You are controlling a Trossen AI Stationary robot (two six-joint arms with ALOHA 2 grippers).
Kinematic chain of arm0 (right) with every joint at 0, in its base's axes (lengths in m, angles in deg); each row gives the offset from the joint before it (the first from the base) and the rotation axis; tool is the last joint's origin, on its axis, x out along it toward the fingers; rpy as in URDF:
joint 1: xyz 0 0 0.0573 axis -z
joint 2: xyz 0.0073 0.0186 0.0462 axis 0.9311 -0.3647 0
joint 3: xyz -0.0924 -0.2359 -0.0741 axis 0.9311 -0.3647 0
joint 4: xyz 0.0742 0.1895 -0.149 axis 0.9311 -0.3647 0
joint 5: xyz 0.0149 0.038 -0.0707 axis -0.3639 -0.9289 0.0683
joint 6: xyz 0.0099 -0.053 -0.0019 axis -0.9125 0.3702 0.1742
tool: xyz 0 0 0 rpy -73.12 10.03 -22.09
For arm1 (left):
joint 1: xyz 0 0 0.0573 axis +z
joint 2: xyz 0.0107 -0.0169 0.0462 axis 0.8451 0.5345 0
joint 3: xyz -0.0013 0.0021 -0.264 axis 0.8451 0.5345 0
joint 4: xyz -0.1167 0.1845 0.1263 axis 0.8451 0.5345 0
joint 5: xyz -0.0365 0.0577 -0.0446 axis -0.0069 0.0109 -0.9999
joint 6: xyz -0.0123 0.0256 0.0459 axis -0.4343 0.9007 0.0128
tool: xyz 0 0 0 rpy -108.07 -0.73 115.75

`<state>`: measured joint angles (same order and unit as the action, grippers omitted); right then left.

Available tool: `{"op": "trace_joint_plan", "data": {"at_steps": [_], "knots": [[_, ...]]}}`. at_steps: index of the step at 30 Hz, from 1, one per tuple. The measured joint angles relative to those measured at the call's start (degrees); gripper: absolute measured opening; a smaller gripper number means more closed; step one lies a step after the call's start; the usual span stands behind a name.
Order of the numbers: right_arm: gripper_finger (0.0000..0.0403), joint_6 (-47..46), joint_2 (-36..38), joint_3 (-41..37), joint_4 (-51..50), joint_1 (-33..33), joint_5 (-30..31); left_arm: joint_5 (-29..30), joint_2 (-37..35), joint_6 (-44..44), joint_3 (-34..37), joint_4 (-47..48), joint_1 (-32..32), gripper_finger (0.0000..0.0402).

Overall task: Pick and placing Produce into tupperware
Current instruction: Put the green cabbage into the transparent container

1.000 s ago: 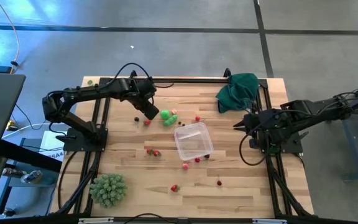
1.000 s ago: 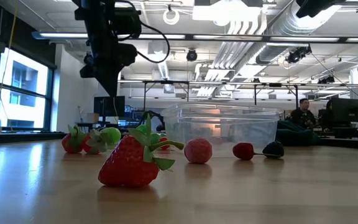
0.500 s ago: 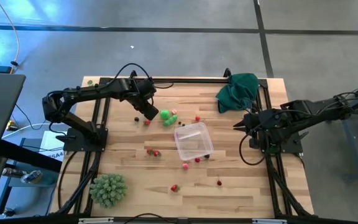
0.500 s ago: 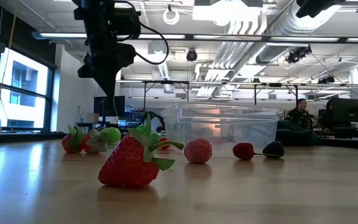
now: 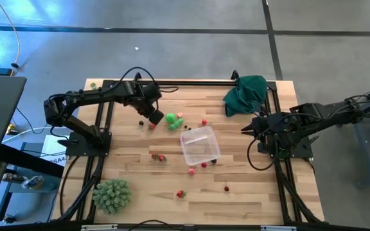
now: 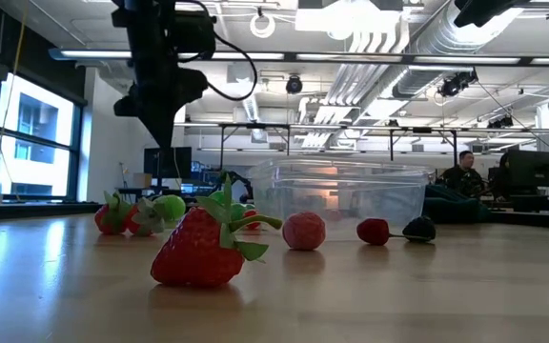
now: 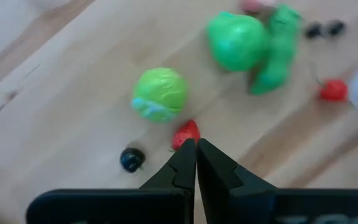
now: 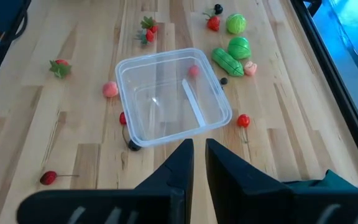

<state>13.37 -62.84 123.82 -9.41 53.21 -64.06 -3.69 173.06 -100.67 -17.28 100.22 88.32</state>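
From above, we see the tupperware [image 5: 200,144] mid-table, nearly empty, with produce [image 5: 171,119] scattered around it, so nearly everything seems left to do. Left wrist view: our left gripper [image 7: 196,157] is clenched, empty, above a red strawberry [image 7: 186,132]. Right wrist view: right gripper [image 8: 197,155] waits, fingers slightly apart, holding nothing.

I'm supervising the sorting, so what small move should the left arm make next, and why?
Probably open the fingers, then lower. The left gripper hovers shut just above a small strawberry, holding nothing, and the tupperware is nearly empty.
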Motion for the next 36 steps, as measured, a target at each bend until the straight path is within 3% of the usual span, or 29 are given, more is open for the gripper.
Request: {"op": "trace_joint_plan", "data": {"at_steps": [4,18,21,28,36], "knots": [[0.0032,0.0,0.0,0.0,0.0,0.0,0.0,4.0,0.0,-9.7,0.0,1.0,0.0,0.0005],[0.0032,0.0,0.0,0.0,0.0,0.0,0.0,7.7,0.9,-23.5,0.0,-2.5,0.1,0.0005],[0.0032,0.0,0.0,0.0,0.0,0.0,0.0,6.9,3.7,-28.7,0.0,-2.1,0.1,0.0005],[0.0032,0.0,0.0,0.0,0.0,0.0,0.0,-1.0,10.4,-34.5,0.0,-5.5,0.5,0.0005],[0.0032,0.0,0.0,0.0,0.0,0.0,0.0,-0.7,11.2,-37.5,0.0,-6.1,1.5,0.0005]]}}
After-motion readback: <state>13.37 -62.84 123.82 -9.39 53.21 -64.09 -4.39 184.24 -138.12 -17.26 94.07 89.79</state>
